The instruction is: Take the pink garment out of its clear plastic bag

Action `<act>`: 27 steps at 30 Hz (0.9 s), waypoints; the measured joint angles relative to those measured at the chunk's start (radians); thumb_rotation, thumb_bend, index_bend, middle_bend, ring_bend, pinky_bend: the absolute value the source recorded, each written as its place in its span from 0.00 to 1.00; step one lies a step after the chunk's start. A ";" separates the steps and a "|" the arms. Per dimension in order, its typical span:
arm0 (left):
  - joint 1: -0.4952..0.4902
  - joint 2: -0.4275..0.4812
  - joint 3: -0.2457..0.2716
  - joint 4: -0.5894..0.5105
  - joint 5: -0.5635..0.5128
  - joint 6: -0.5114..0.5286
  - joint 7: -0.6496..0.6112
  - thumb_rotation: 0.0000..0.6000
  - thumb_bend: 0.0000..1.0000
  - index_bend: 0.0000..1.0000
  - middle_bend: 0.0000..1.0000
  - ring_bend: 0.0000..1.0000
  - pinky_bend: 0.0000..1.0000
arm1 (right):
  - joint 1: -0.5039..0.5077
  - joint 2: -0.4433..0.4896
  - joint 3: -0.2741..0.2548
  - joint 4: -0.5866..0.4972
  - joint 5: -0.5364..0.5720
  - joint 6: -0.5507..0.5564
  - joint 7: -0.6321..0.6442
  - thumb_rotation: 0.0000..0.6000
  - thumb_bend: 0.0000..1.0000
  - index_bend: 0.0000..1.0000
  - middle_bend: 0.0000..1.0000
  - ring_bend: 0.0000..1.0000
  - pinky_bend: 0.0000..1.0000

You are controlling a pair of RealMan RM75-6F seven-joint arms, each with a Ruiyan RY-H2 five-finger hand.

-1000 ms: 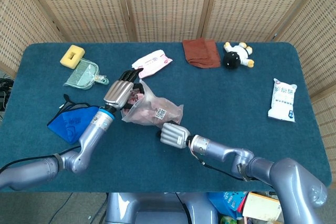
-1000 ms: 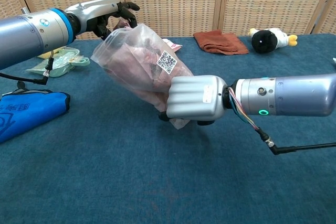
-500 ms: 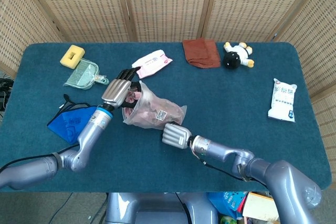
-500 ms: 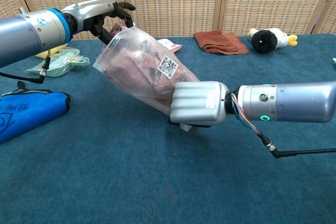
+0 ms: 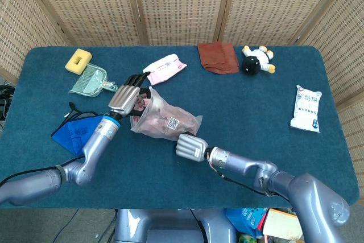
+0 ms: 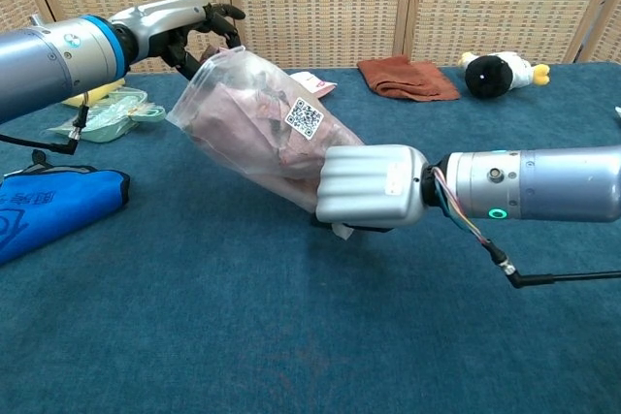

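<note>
A clear plastic bag [image 5: 166, 120] [image 6: 260, 130] with a QR label holds the pink garment [image 6: 241, 109], lifted slantwise over the blue table. My left hand [image 5: 126, 96] [image 6: 182, 30] holds the garment in the bag's upper open end, its dark fingers at the mouth where pink cloth [image 5: 145, 103] shows. My right hand [image 5: 189, 147] [image 6: 371, 186] grips the bag's lower closed end with its fingers curled around the plastic. The garment lies almost wholly inside the bag.
A blue pouch [image 5: 77, 132] [image 6: 44, 207] lies at the left. Behind are a green dustpan [image 5: 88, 81], yellow sponge [image 5: 78, 60], pink wipes pack [image 5: 165, 68], brown cloth [image 5: 218, 57] [image 6: 408, 78] and a plush toy [image 5: 257, 60] [image 6: 500, 71]. A white packet [image 5: 306, 108] lies at right.
The left hand has drawn the garment at the bag's mouth slightly left and back. The right hand stays clamped on the lower end, shifted a little right, with the bag between them.
</note>
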 measured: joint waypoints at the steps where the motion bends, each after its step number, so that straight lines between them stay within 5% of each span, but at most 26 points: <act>1: 0.003 0.006 -0.002 0.001 0.000 0.003 -0.004 1.00 0.47 0.76 0.00 0.00 0.00 | -0.002 0.007 -0.003 -0.002 -0.002 0.004 -0.002 1.00 0.90 0.69 0.90 0.92 1.00; 12: 0.053 0.067 0.016 0.103 0.048 0.031 -0.067 1.00 0.47 0.76 0.00 0.00 0.00 | -0.043 0.155 -0.043 -0.060 -0.023 0.066 -0.032 1.00 0.90 0.69 0.90 0.93 1.00; 27: 0.212 0.306 0.037 0.131 0.122 0.072 -0.269 1.00 0.47 0.76 0.00 0.00 0.00 | -0.155 0.366 -0.095 -0.059 -0.011 0.135 -0.031 1.00 0.91 0.69 0.91 0.93 1.00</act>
